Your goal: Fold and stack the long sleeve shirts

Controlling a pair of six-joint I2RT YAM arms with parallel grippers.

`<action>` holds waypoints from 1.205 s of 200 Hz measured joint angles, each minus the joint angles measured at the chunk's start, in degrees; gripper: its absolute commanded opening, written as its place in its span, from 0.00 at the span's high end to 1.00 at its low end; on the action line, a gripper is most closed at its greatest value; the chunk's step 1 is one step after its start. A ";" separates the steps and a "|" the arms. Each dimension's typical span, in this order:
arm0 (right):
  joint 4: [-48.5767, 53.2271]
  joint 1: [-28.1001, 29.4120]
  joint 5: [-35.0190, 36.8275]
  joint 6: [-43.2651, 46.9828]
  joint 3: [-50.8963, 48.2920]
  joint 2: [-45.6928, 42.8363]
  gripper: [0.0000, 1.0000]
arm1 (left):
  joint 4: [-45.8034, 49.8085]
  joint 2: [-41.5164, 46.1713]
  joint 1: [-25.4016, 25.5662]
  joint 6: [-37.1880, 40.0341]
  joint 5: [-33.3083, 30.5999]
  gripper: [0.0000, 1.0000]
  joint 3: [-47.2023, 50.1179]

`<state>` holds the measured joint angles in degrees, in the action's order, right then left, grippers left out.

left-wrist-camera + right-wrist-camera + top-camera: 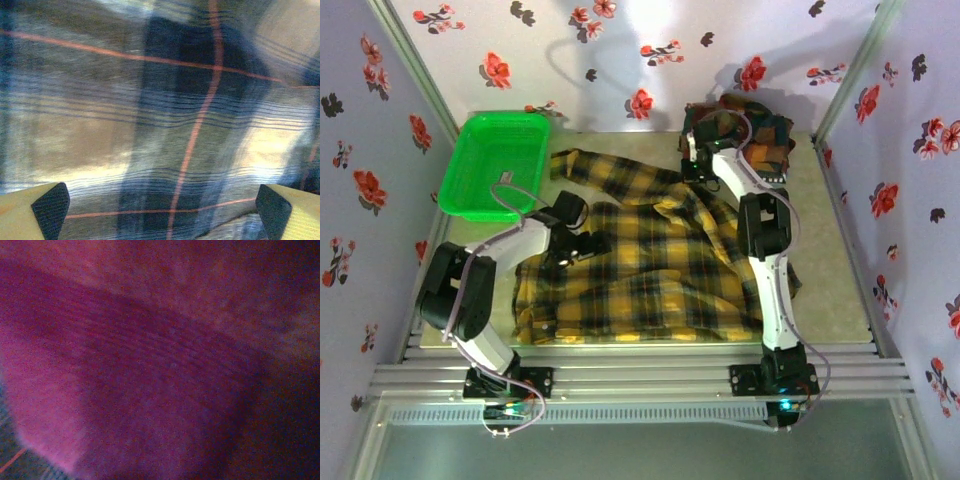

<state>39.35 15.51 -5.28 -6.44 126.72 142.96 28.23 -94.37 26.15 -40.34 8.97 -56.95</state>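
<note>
Mustard plaid shirt (pixel 650 275) spread out | left gripper (pixel 161 205) fingers apart over it | right gripper (pixel 692 150) at mustard shirt's far edge, grip state unclear

This looks like a robot test booth: flower-print walls (pixel 620 40) stand around the desk (pixel 835 290), and two robot arms (pixel 775 290) are bolted to metal rails (pixel 640 378) at its near edge.

The pale table (pixel 835 290) is carrying a yellow shirt (pixel 650 270), lying spread and rumpled across its middle and reaching the near edge. A green basket (pixel 495 165) is sitting at the far left corner, and a heap of darker shirts (pixel 770 135) is lying at the far right corner.
</note>
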 measured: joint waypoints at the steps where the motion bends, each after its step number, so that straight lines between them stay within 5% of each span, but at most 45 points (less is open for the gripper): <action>1: -0.09 0.00 0.04 0.00 -0.17 -0.31 0.97 | 0.00 0.02 -0.07 -0.02 -0.02 0.01 0.17; 77: -5.73 0.04 3.28 -2.58 -6.21 -12.20 1.00 | -1.92 0.87 -0.94 -3.06 -1.53 0.01 4.74; 197: -11.98 -2.01 20.09 -10.43 -24.24 -21.88 1.00 | -5.05 2.99 -1.25 -6.25 -1.81 0.01 7.43; 241: -15.26 -2.01 22.71 -11.26 -26.47 -25.31 1.00 | 4.48 4.07 -3.28 -4.96 -1.79 0.00 1.25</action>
<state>24.10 13.50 17.43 -17.69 100.25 117.64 32.71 -90.30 22.87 -45.30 7.18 -55.70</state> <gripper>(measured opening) 0.065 0.996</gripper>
